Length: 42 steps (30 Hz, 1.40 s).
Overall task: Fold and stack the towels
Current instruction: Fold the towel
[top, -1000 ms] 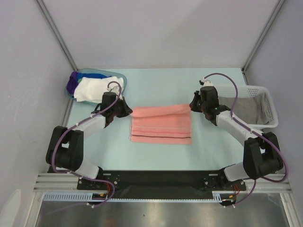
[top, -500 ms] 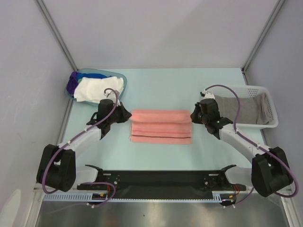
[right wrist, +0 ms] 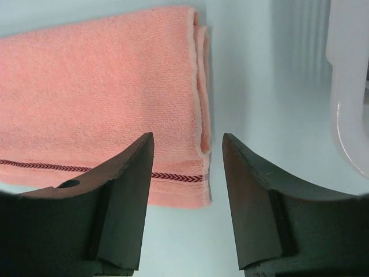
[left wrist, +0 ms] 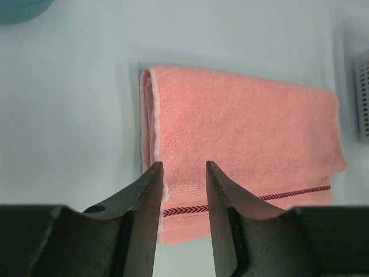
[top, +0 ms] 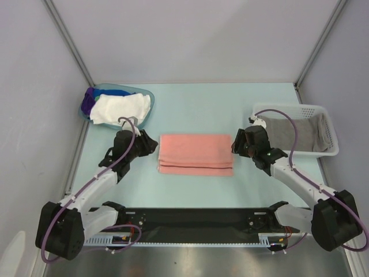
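Observation:
A salmon pink towel (top: 196, 153) lies folded flat in the middle of the table, its top layer stopping short of the near edge, where a dark red chevron stripe (left wrist: 184, 210) shows. My left gripper (top: 151, 146) hovers at the towel's left end, open and empty; in the left wrist view the left gripper (left wrist: 184, 167) frames the near left corner. My right gripper (top: 235, 144) is at the right end, open and empty; in its wrist view the right gripper (right wrist: 187, 138) frames the pink towel's (right wrist: 98, 81) near right corner. A grey towel (top: 291, 134) lies in the basket. White, blue and purple towels (top: 118, 107) fill the tub.
A translucent blue tub (top: 145, 92) stands at the back left. A white mesh basket (top: 330, 130) stands at the right, its wall (right wrist: 349, 86) close beside my right gripper. Grey walls enclose the table on three sides.
Both grippers carried the towel's far edge toward the near side, laid it down as a fold, then opened and let go. Both arms have drawn back toward the near edge.

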Each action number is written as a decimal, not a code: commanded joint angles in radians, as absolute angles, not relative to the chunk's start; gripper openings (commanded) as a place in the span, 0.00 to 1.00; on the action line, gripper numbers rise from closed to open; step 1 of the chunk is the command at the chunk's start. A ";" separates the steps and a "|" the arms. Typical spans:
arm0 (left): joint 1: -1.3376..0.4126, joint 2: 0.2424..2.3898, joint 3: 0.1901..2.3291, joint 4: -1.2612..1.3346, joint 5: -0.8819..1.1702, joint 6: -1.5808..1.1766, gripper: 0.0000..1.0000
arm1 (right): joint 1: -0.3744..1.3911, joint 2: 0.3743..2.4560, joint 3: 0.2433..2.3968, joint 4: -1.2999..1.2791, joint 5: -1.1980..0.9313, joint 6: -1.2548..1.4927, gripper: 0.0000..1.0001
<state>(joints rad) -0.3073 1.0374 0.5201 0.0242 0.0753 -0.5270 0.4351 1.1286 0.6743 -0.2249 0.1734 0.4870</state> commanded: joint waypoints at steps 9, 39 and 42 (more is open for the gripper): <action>-0.321 1.167 0.489 0.037 0.083 -0.595 0.43 | 0.457 1.250 0.632 -0.175 0.163 0.597 0.54; -0.330 1.275 0.417 0.187 0.179 -0.611 0.31 | 0.495 1.318 0.577 -0.110 0.164 0.684 0.43; -0.331 1.278 0.416 0.192 0.183 -0.609 0.23 | 0.497 1.313 0.569 -0.112 0.163 0.687 0.43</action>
